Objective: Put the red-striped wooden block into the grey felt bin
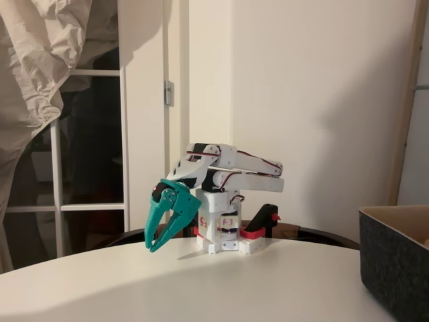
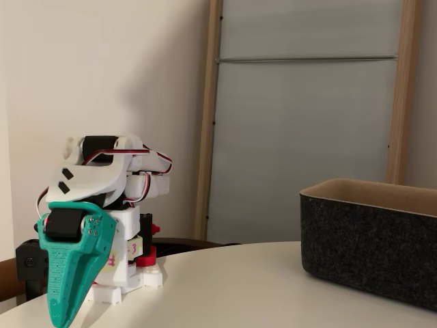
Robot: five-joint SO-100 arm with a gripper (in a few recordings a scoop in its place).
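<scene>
The white arm [image 1: 224, 176] sits folded over its base at the far side of the white round table [image 1: 201, 288]. Its teal gripper [image 1: 158, 243] hangs down just above the tabletop, fingers closed and grasping nothing. The grey felt bin [image 2: 372, 242] stands on the table at the right in both fixed views, well apart from the gripper.

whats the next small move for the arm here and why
Probably unfold and lift the arm so the end effector rises off the table. The arm sits folded over its base with the teal end effector pointing down near the tabletop, apparently holding nothing. The grey felt bin stands to the right in both fixed views. A raised pose would help it search for the block.
</scene>
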